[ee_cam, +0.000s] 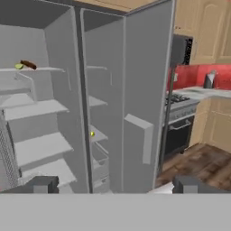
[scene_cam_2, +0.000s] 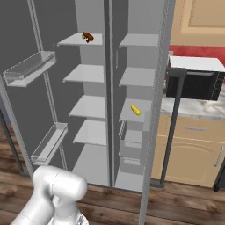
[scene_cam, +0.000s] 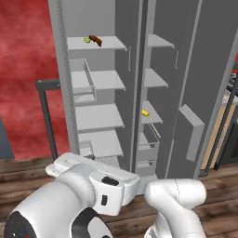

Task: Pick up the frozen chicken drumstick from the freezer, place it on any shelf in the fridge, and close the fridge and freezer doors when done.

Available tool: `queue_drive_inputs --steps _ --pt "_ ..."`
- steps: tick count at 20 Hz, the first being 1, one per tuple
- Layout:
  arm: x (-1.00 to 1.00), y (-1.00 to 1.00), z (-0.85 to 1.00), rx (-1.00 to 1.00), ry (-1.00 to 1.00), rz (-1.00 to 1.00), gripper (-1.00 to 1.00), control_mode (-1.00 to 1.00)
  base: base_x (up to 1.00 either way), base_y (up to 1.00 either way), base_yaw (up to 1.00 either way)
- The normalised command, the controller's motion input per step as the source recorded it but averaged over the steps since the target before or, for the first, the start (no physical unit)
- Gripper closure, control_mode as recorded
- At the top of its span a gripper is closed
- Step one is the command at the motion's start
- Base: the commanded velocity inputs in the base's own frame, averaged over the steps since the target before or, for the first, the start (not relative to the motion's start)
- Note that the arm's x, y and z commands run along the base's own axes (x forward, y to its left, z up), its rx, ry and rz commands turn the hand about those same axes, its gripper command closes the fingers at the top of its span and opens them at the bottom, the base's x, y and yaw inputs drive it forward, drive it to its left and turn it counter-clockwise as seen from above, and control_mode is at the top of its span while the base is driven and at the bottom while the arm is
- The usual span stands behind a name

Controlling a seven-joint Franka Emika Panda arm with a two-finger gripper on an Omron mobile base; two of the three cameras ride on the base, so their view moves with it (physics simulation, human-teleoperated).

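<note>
Already the small reddish-brown drumstick (scene_cam: 96,40) lies beside a round green fruit (scene_cam: 87,40) on the wide grey fridge's (scene_cam: 93,83) top shelf (scene_cam: 95,44); rightward, a yellow lump (scene_cam: 145,112) sits in the narrow freezer (scene_cam: 155,93); the gripper (ee_cam: 115,184) jaws stand apart, empty.

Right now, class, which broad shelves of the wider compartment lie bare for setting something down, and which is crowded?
The third shelf and the fourth shelf below it lie bare across their whole width. The top shelf is the busiest: the drumstick and the green fruit sit side by side there, leaving both its ends free.
</note>
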Motion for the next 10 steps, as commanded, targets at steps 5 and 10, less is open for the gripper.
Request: queue_drive_inputs --steps 5,10 --pt "0.95 0.64 -0.30 -0.05 -0.06 -0.15 -1.00 -1.00 0.00 0.00 0.00" --pt "0.87 0.23 -0.27 -0.04 0.00 0.06 -1.00 -1.00 0.00 0.00 0.00"
